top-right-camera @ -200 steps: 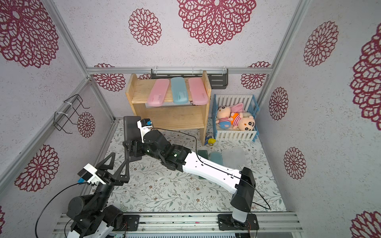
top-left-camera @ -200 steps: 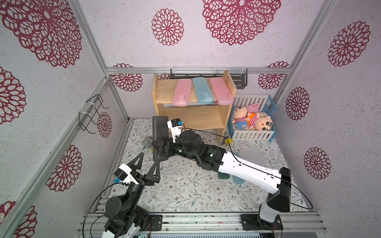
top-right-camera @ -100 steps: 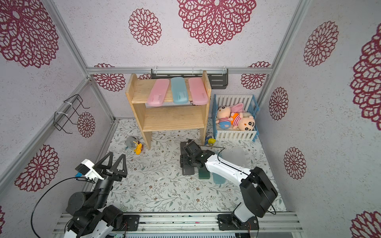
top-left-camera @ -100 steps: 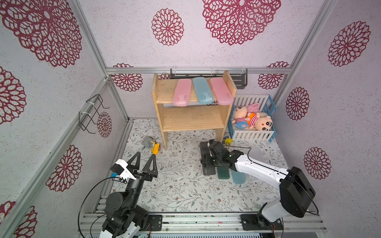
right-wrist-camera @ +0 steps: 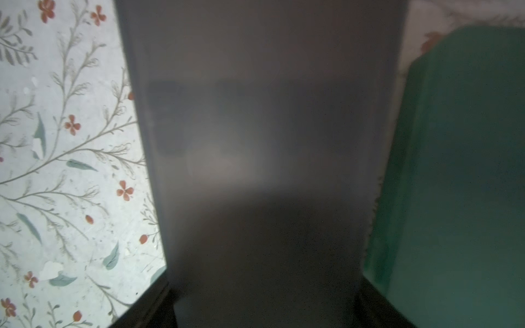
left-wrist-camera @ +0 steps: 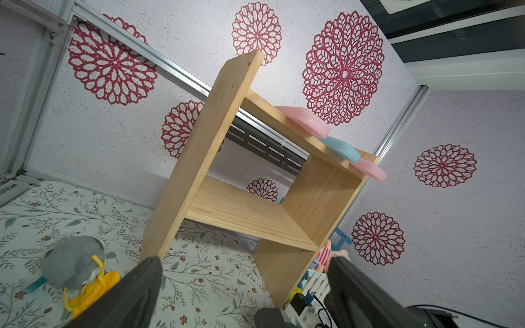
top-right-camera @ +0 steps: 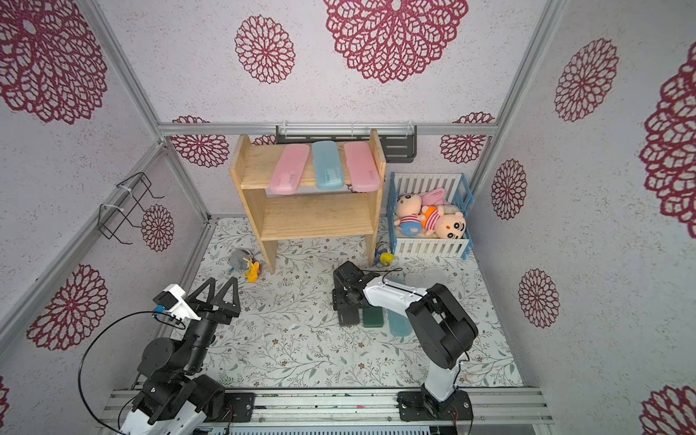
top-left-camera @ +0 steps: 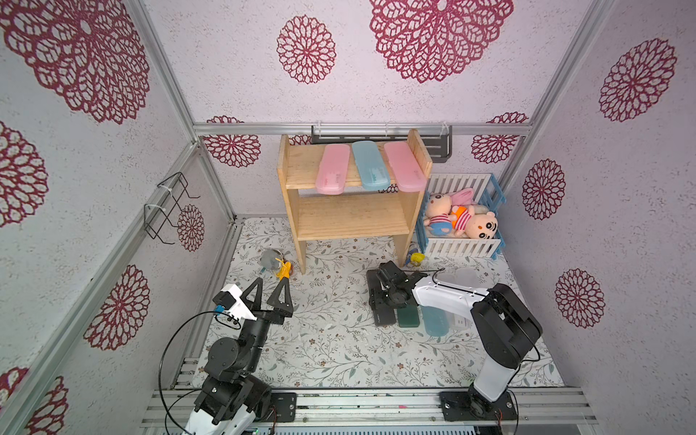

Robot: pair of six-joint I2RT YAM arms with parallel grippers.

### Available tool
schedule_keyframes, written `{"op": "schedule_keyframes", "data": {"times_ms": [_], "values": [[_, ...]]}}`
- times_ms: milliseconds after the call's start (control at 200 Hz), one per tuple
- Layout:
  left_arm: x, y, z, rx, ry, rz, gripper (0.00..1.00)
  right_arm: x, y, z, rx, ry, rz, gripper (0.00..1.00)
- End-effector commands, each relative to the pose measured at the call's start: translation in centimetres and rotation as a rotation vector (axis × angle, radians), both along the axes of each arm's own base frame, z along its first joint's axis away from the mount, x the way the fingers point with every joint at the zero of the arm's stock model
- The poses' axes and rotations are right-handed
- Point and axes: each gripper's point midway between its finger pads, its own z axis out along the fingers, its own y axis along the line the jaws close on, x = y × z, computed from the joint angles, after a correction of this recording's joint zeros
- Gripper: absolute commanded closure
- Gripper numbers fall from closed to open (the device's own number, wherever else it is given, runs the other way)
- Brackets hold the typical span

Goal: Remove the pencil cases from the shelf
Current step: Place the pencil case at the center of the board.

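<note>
On the floral surface (top-left-camera: 339, 350), right gripper (top-left-camera: 388, 292) pinches the black pencil case (top-left-camera: 385, 318); left gripper (top-left-camera: 270, 286) stands spread wide.

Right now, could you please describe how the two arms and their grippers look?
The left arm and right arm have black joints and white links. Left gripper: black triangular open-frame fingers, white wrist camera, looping black cable. Right gripper: black, boxy.

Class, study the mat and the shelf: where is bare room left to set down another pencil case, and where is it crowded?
Free: the mat between the left claw and the black pencil case; the whole lower board of the shelf. Crowded: the row of cases near the crib.
</note>
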Motion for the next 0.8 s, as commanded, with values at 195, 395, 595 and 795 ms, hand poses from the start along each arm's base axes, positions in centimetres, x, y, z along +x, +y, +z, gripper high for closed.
{"op": "schedule_keyframes", "data": {"times_ms": [195,395,595,795], "values": [[-0.1,0.8,-0.3,-0.020,0.032,0.038,0.03,2.0,-1.1,0.6,-0.044,-0.067,-0.047,0.16],[0.0,0.8,-0.5,-0.041,0.045,0.033,0.03,1.9,-2.0,0.6,-0.052,-0.072,-0.066,0.13],[-0.1,0.8,-0.2,-0.057,0.042,0.028,0.03,2.5,-1.4,3.2,-0.005,-0.142,-0.051,0.12],[0.2,0.8,0.7,-0.074,0.051,0.032,0.03,3.2,2.3,9.3,0.109,-0.269,0.018,0.05]]}}
